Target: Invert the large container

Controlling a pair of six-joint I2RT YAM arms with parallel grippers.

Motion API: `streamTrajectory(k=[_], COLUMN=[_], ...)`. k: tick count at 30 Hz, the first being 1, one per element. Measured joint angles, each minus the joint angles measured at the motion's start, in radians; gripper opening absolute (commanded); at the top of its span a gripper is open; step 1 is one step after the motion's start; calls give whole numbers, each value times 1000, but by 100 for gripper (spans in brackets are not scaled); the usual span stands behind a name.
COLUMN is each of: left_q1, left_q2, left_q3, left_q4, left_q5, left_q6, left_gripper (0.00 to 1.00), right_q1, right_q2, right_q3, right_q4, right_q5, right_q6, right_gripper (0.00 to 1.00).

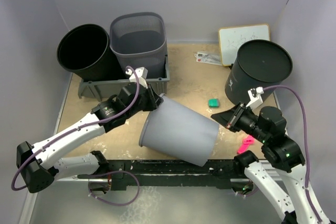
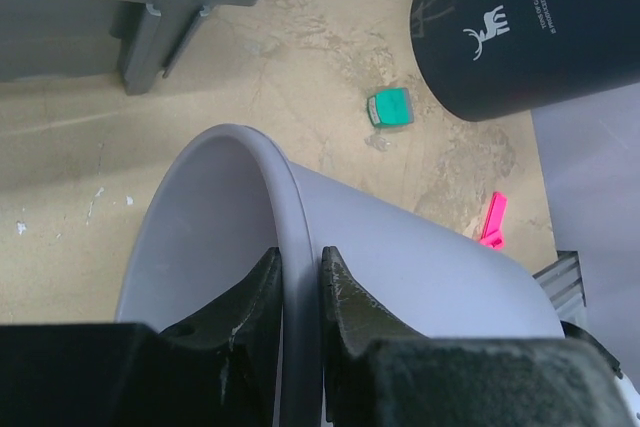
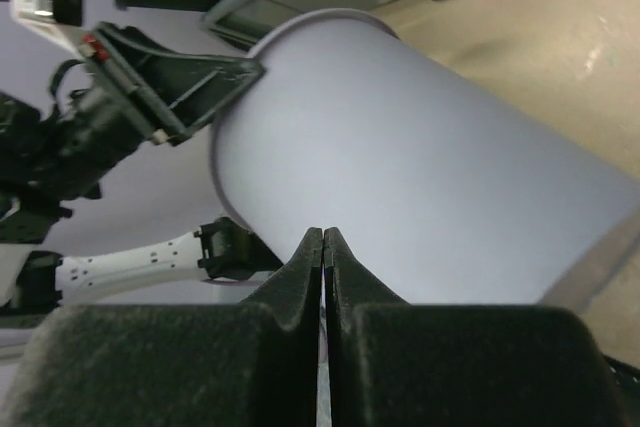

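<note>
Rim clamped in the left gripper, the grey container lies tilted for flipping — the right gripper, shut empty, moves near its base.

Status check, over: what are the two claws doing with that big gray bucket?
Left gripper clamped on rim of large gray container. Right gripper shut, empty, by its base. Container tipped on its side. Green block, pink clip nearby.

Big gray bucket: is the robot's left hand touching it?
Touching. In the left wrist view, the left hand pinches the rim of the big gray bucket, one finger inside and one outside.
</note>
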Motion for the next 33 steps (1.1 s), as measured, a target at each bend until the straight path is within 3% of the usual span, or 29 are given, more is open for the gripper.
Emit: streamTrajectory(k=[3, 5, 9, 12, 23, 33], left_q1=[0, 0, 0, -1, -8, -3], left_q2=[2, 2, 0, -12, -27, -53], left_q3=[-10, -13, -19, -30, -82, -134], left_q4=[22, 31, 37, 39, 76, 126], left_q5=[3, 3, -2, -14, -56, -95], left_q6=[0, -1, -3, -14, -63, -96], left_gripper=[3, 2, 0, 0, 0, 0], right_q1=[0, 0, 1, 2, 2, -2], right_q2=[3, 17, 63, 71, 21, 7], right_q3=[7, 27, 105, 109, -70, -80], right_q4=[55, 48, -82, -198, -267, -159], right_q5=[-24, -22, 47, 96, -4, -101], right_q6=[-6, -17, -40, -53, -12, -22], right_gripper=[0, 13, 49, 62, 62, 58])
